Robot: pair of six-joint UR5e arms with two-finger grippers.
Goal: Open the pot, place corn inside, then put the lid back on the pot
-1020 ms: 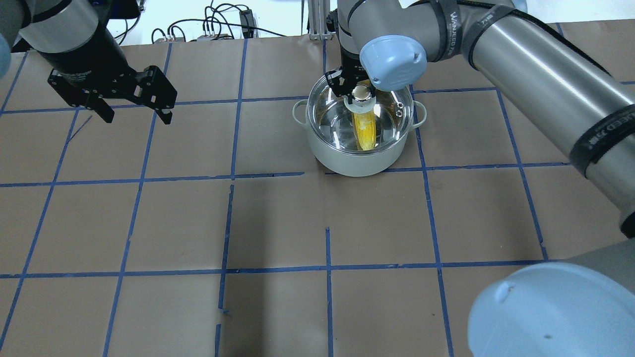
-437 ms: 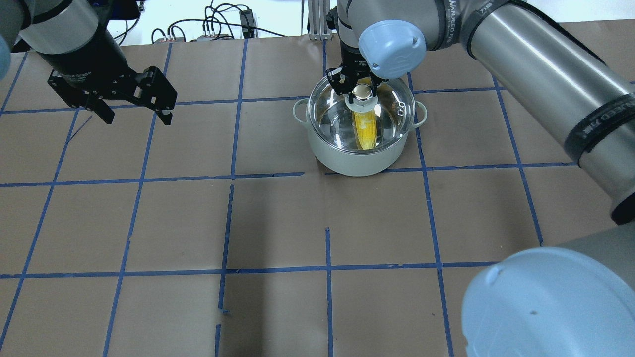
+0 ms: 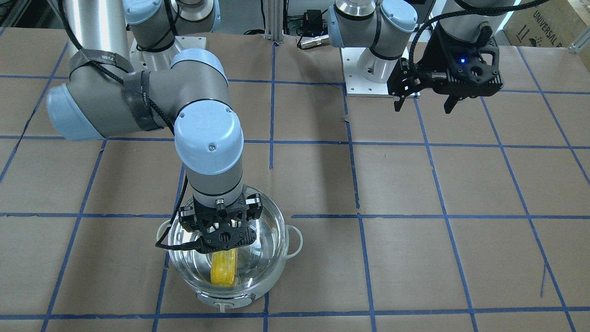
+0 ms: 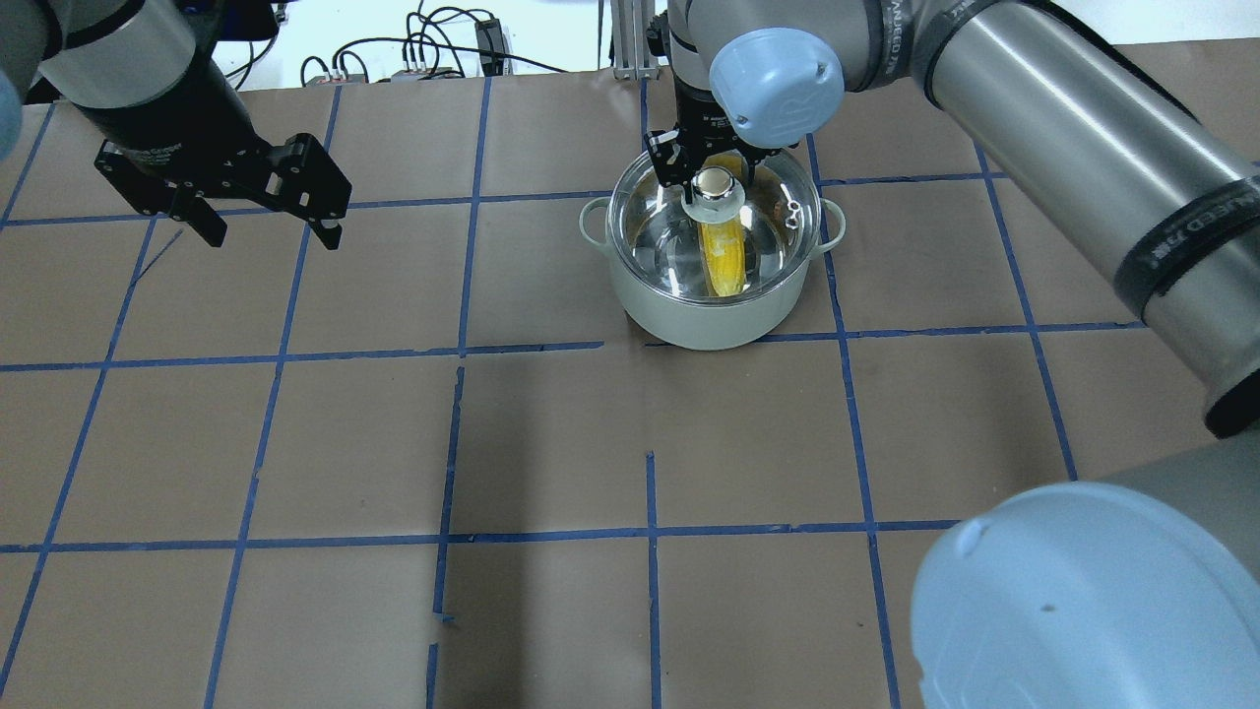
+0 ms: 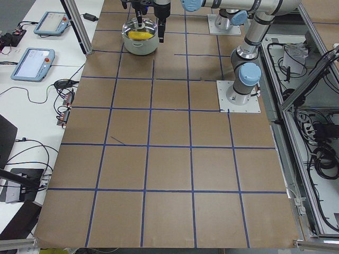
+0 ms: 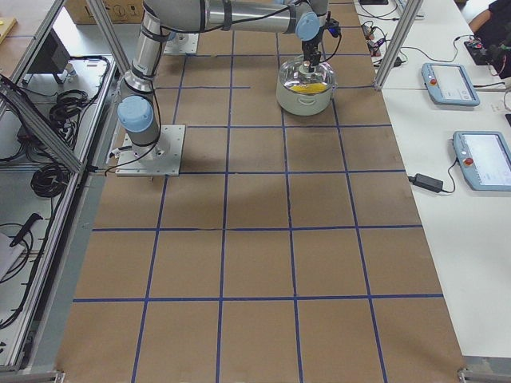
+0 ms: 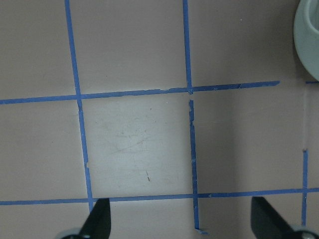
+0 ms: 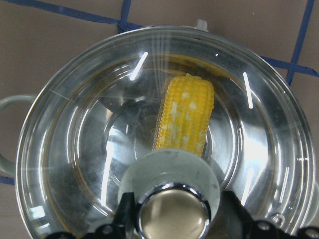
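Corn (image 8: pixel 184 117): lies inside the pot (image 4: pixel 689 320), under the glass, with one end running beneath the lid's centre.
Lid (image 8: pixel 75 149): on the pot's rim and appears level all round. I can't tell whether it is fully seated.
Right hand (image 4: pixel 705 169): directly over the pot. Its fingers are spread to either side of the lid's knob (image 8: pixel 173 215) and hold nothing.
Main risk: a finger catching the knob's base on withdrawal could tip the lid or drag it off the rim.
Second risk: a sideways pull-away could nudge the pot across the counter (image 4: pixel 551 443).
Left hand (image 4: pixel 273 236): well apart from the pot, open and empty, so unlikely to interfere.
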